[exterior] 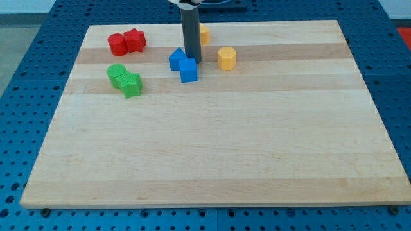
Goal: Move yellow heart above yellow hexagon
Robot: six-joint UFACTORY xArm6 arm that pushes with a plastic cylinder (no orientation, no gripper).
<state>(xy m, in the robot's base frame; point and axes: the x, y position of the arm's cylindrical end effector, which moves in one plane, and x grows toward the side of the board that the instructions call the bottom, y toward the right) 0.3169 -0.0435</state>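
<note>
A yellow hexagon [226, 58] sits on the wooden board [212, 141] near the view's top, right of centre. A yellow block, likely the heart [204, 33], lies up and left of it, partly hidden behind the dark rod. My tip [192, 61] rests on the board just left of the hexagon, touching or nearly touching two blue blocks [183, 64]. The tip is below the yellow heart and about one block width from the hexagon.
Two red blocks [126, 42] sit together at the view's top left. Two green blocks [124, 79] sit together below them. The board lies on a blue perforated table [26, 96].
</note>
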